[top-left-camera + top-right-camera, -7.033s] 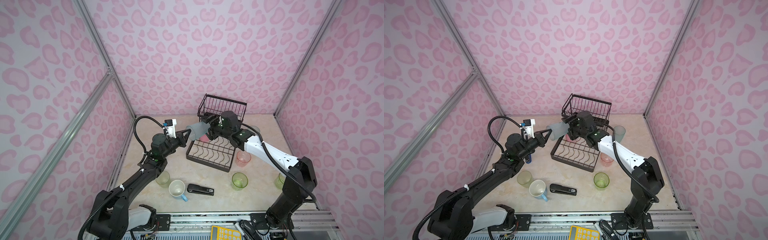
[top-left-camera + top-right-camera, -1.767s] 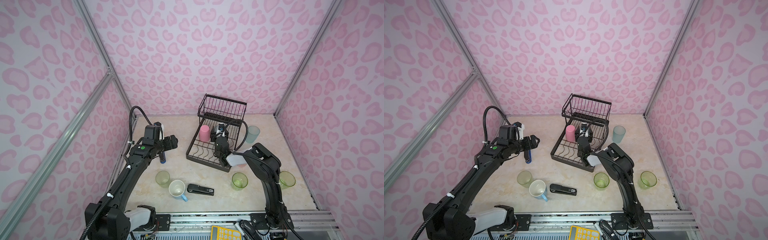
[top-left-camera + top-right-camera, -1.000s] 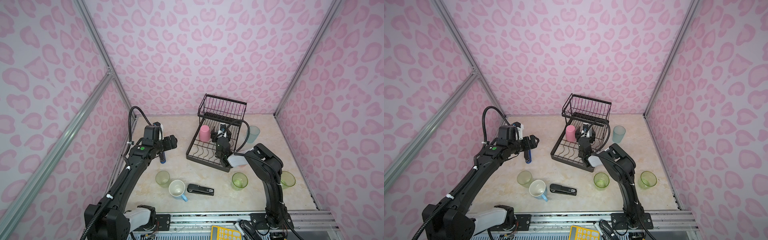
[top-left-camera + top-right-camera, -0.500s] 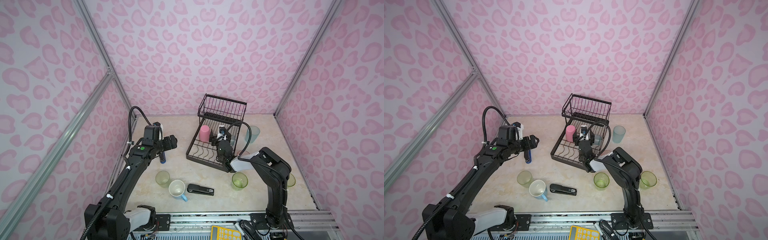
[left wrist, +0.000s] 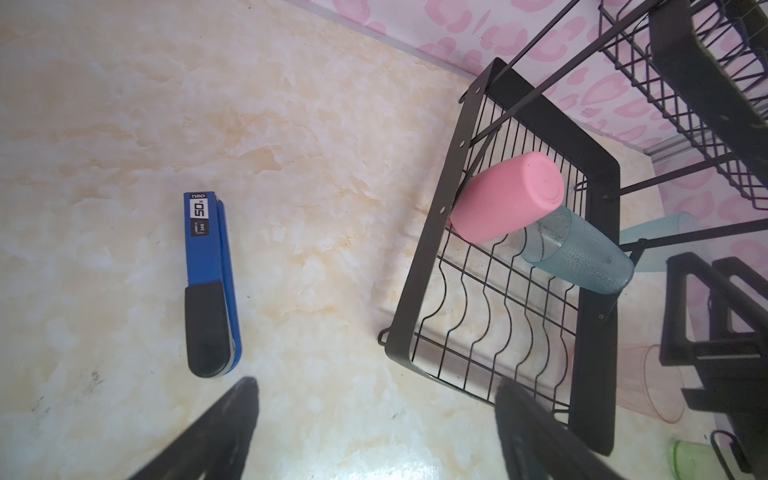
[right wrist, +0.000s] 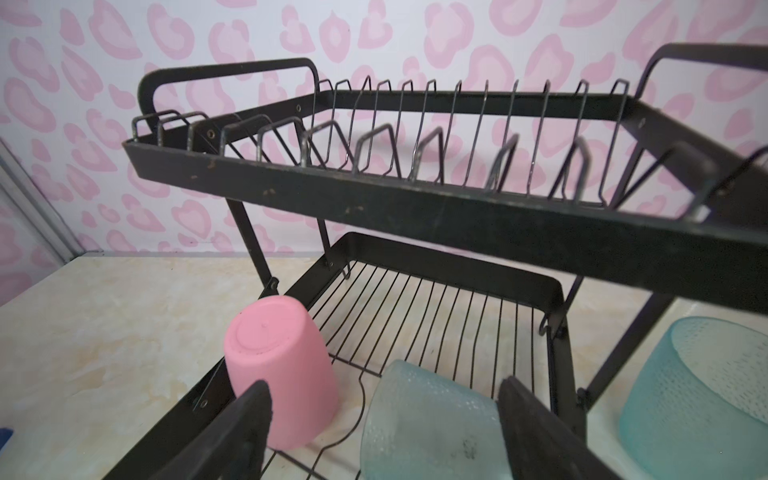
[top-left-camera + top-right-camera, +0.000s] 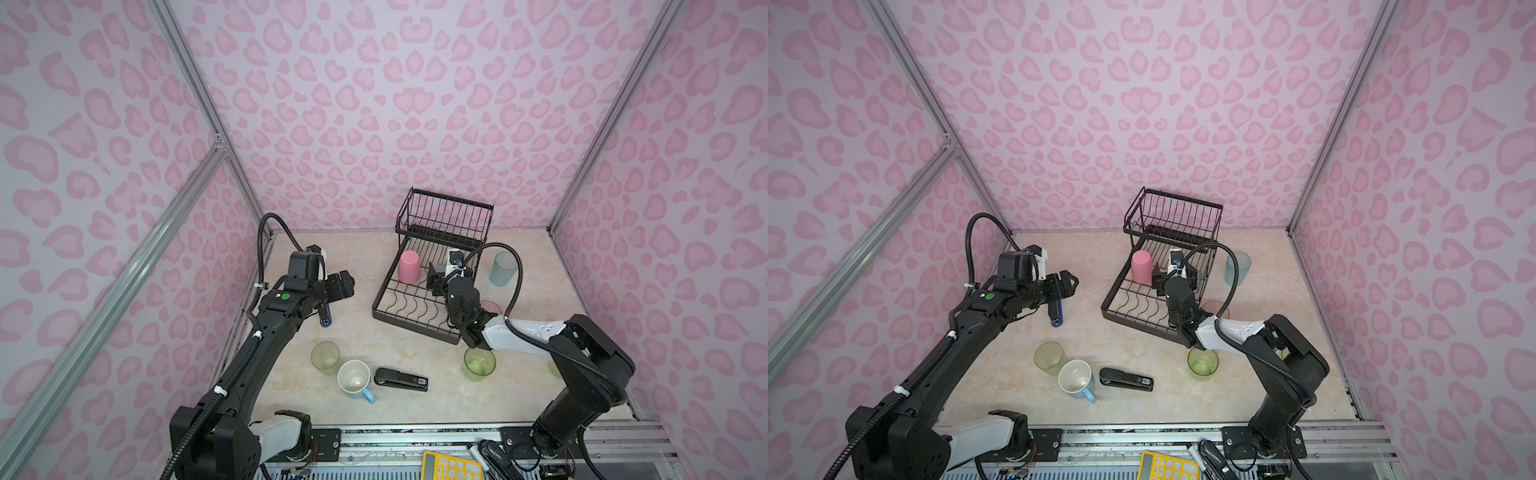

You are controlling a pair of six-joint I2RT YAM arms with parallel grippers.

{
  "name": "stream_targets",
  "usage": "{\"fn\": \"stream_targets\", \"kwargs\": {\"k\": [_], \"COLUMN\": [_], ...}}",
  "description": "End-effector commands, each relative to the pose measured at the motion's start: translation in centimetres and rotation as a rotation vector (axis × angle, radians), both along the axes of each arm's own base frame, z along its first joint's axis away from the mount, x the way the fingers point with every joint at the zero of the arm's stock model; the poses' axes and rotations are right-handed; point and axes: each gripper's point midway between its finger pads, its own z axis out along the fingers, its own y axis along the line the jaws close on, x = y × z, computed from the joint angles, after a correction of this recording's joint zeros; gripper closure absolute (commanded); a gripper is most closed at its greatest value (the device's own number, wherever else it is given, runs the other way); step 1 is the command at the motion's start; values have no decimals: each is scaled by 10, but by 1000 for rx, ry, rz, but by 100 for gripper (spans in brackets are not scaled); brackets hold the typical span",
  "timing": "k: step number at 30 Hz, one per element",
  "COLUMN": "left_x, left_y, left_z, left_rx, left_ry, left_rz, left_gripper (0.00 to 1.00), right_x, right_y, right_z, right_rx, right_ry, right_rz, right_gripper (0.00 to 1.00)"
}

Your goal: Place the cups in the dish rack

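Support surface: table (image 7: 457,405), cream marbled top, walled on three sides.
Rear centre: dish rack (image 7: 415,326), lower tray resting flat on the table, set at a slant to the back wall.
Right of rack: frosted blue-grey cup (image 7: 503,269), upright, near the tray and apart from it.
Rack right side: pinkish ribbed cup (image 7: 1214,308), just beside the tray, partly hidden.
Left of rack: blue stapler (image 5: 210,282), lying flat, well apart from the tray.
Front left: pale green cup (image 7: 325,357), upright, mouth up; light-blue mug (image 7: 354,376) just beside it, mouth up.
Front centre: black stapler (image 7: 401,379), lying flat, just beside the mug.
Front right: clear green cup (image 7: 480,365), upright, near the tray's front corner.
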Motion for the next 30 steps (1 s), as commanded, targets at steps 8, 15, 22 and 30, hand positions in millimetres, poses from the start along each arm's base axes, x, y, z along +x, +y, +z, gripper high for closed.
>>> {"fn": "stream_targets", "kwargs": {"k": [8, 15, 22, 30], "left_x": [-1, -2, -3, -3], "left_y": [-1, -1, -1, -2], "left_z": [-1, 1, 1, 0], "left_rx": [-8, -10, -8, -10], "left_ry": [7, -1, -2, 3], "left_rz": [-3, -6, -5, -10], "left_gripper": [9, 9, 9, 9], "right_x": [-27, -15, 1, 17], "right_y": [-14, -21, -29, -36], "right_z": [-57, -61, -60, -59], "right_rx": [12, 26, 32, 20], "right_ry": [338, 398, 408, 390], "right_rz": [-15, -75, -166, -234], "right_gripper": [16, 15, 17, 17]}}
